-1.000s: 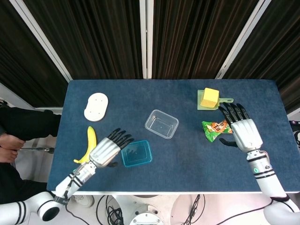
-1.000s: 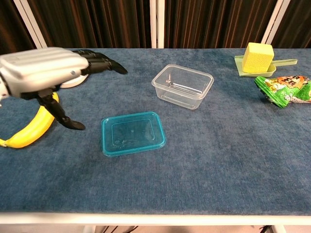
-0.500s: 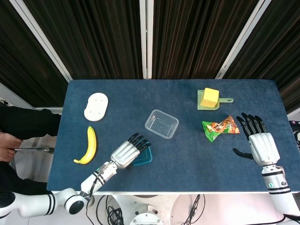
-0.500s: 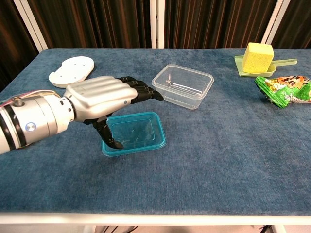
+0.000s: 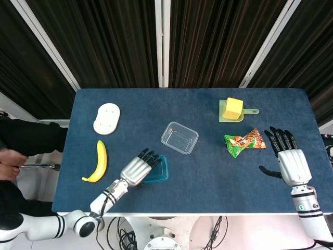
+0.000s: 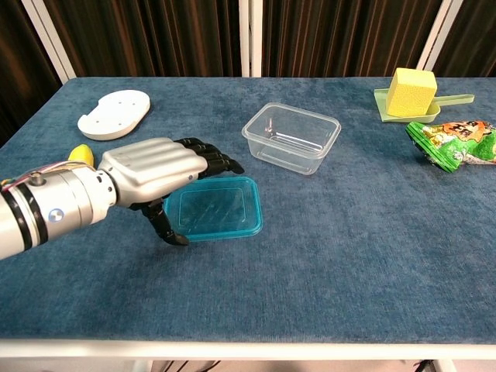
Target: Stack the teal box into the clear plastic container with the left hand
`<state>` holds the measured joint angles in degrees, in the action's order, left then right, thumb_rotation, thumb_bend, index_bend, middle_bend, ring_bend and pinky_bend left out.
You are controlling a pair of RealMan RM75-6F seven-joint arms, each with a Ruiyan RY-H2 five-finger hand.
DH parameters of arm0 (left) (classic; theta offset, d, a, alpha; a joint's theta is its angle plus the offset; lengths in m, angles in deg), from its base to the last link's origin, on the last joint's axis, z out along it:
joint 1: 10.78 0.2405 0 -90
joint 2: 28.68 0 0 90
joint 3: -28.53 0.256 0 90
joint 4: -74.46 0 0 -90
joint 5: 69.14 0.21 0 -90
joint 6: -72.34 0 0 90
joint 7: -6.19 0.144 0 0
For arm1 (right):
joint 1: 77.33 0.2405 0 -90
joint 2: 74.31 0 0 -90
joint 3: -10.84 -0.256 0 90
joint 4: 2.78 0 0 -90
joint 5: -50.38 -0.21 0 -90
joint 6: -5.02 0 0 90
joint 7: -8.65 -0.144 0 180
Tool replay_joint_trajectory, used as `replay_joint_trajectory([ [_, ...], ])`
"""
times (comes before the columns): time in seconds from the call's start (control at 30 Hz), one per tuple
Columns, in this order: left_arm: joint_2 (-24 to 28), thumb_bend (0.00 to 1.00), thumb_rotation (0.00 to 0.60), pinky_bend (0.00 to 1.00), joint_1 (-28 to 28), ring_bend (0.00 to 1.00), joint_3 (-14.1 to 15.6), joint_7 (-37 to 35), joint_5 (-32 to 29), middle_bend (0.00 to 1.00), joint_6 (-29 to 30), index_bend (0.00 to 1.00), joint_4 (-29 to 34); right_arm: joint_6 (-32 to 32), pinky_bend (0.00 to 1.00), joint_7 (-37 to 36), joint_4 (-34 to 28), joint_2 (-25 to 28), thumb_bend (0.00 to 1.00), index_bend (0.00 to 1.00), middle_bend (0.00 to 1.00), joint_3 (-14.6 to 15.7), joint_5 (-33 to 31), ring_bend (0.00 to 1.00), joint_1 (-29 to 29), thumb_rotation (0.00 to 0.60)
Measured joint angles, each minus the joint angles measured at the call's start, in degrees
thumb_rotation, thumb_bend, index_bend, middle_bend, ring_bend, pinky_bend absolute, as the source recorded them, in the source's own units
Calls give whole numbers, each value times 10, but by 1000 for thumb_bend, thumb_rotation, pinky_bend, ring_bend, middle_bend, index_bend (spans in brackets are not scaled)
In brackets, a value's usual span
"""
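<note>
The teal box (image 5: 159,170) (image 6: 221,209) lies flat and shallow near the table's front, left of centre. My left hand (image 5: 136,169) (image 6: 155,174) covers its left end. The fingers reach over the top and the thumb hooks the near-left corner, but the hand is open and does not grip the box. That left end looks slightly raised. The clear plastic container (image 5: 179,137) (image 6: 292,137) stands empty just beyond the box and to its right. My right hand (image 5: 290,162) hovers with its fingers spread by the table's right edge, holding nothing; the chest view does not show it.
A banana (image 5: 99,161) (image 6: 80,153) lies left of my left hand, and a white oval lid (image 5: 106,118) (image 6: 114,112) sits further back. At the back right are a yellow block (image 5: 232,108) (image 6: 411,91) on a green tray and a snack packet (image 5: 243,141) (image 6: 453,139).
My left hand moved right from beside the banana onto the teal box's left end and stayed open. My right hand drew back from the snack packet toward the right edge.
</note>
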<state>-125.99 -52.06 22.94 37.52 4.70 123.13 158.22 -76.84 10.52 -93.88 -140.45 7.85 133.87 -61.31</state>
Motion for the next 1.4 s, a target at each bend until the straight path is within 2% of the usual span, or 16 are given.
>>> replay_joint_trajectory([
  [0.33, 19, 61, 600, 19, -10, 0, -35, -38, -64, 69, -17, 90, -28, -7, 0, -9, 4, -12, 35, 0, 0, 1, 9, 0, -17, 600],
  [0.6, 52, 61, 600, 20, -36, 0, -38, -48, -104, 69, -63, 101, 14, -11, 0, -19, 13, -17, 36, 0, 0, 2, 13, 0, -30, 600],
  [0.9, 35, 61, 600, 21, -79, 0, -28, 41, -230, 35, -67, 100, 19, -3, 0, -29, 20, -15, 36, 0, 0, -2, 14, 0, -34, 600],
  [1.17, 16, 61, 600, 21, -125, 0, -13, 151, -353, 34, -8, 100, 33, 1, 0, -40, 30, -17, 36, 0, 0, -5, 14, 0, -38, 600],
  [1.4, 7, 61, 600, 21, -155, 0, -4, 185, -412, 34, 13, 100, 41, 1, 0, -48, 36, -20, 35, 0, 0, -7, 15, 0, -42, 600],
])
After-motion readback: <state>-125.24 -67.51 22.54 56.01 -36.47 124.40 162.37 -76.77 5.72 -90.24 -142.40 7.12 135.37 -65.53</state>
